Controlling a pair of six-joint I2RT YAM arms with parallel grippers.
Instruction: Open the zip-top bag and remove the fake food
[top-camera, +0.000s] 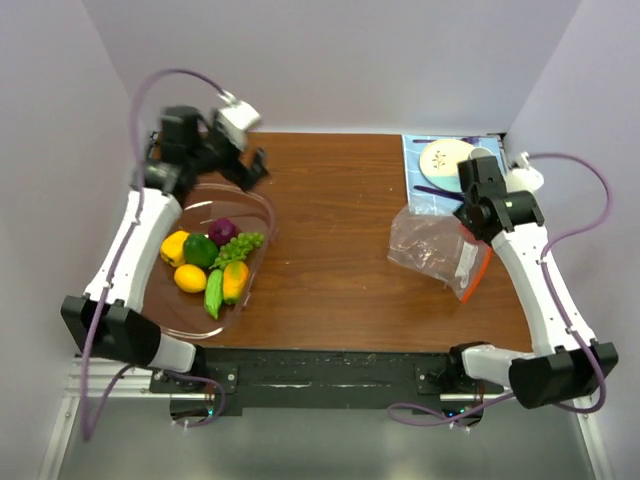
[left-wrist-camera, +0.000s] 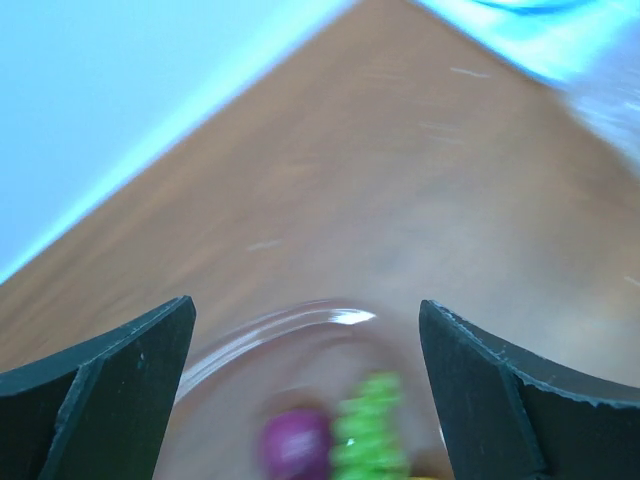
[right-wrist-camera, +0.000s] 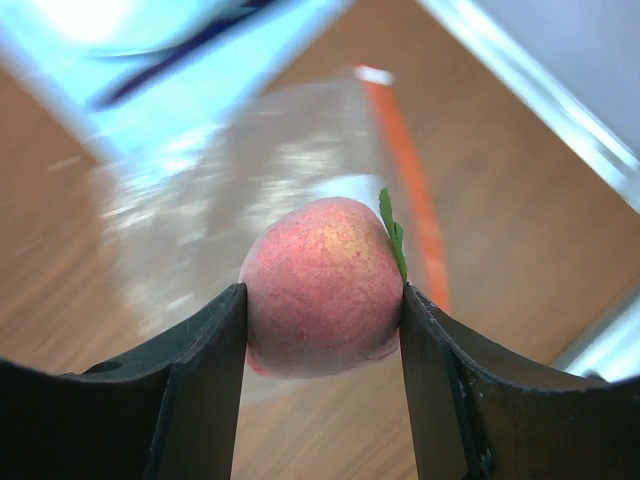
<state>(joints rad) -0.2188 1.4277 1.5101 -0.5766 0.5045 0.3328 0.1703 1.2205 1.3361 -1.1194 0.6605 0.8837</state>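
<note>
The zip-top bag (top-camera: 432, 243) lies crumpled on the right of the table, its orange-red zip strip (top-camera: 479, 274) toward the right wall. My right gripper (right-wrist-camera: 322, 300) is shut on a pink-red peach (right-wrist-camera: 320, 285) with a green leaf, held above the bag (right-wrist-camera: 250, 170). In the top view the right gripper (top-camera: 470, 215) hides the peach. More fake food (top-camera: 210, 255), yellow, green and purple, sits in a clear bowl (top-camera: 265, 205) on the left. My left gripper (top-camera: 250, 168) hangs open and empty over the bowl's far rim (left-wrist-camera: 300, 320), above a purple piece (left-wrist-camera: 295, 445) and green grapes (left-wrist-camera: 370, 430).
A blue mat with a white plate (top-camera: 445, 160) lies at the back right, just behind the right wrist. Pale walls close in the table on three sides. Bare brown wood (top-camera: 330, 230) lies between bowl and bag.
</note>
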